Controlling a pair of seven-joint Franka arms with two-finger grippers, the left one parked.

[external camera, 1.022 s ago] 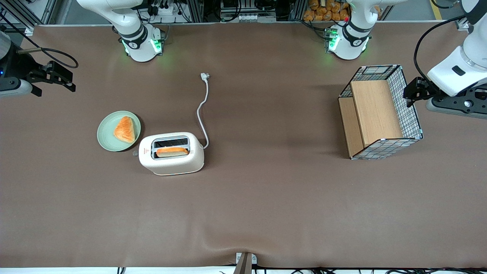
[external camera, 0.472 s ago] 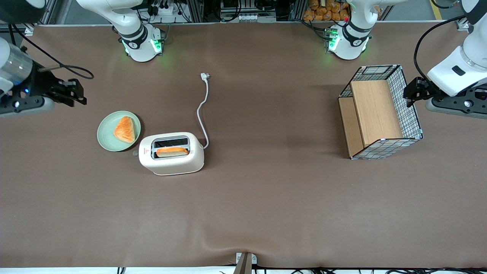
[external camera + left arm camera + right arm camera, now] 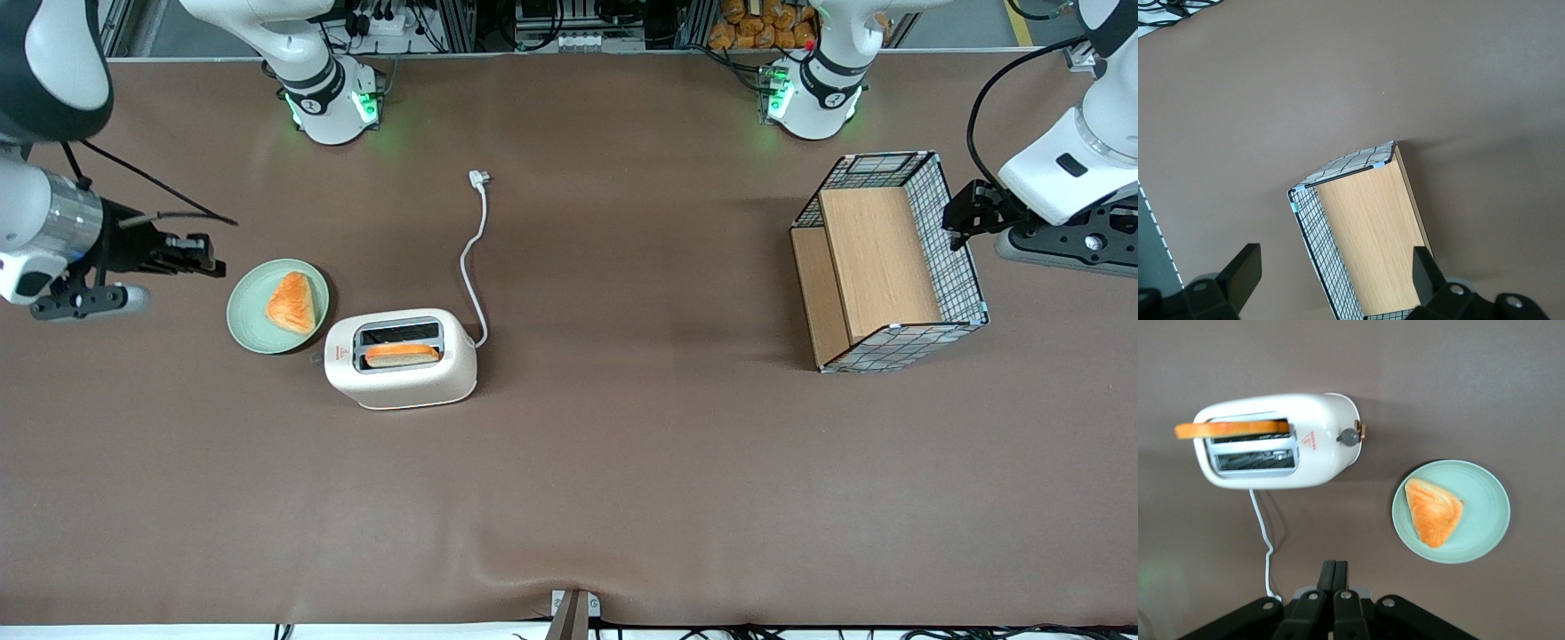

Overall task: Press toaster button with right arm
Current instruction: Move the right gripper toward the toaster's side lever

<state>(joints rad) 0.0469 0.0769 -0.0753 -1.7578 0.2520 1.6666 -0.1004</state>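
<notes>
**Right arm coming in beside the green plate, button not yet touched**

Swinging in since the earlier front frames, the right arm is bringing its gripper beside the green plate, apart from the toaster. Wrist view: fingers are pressing together, holding nothing; the toaster button is waiting, needing a lowered approach

1. The front view looks steeply down over the whole table.
2. The right wrist view looks down past its gripper at the toaster, shared with the front view.
3. The left wrist view looks down close on the wire basket.
</notes>
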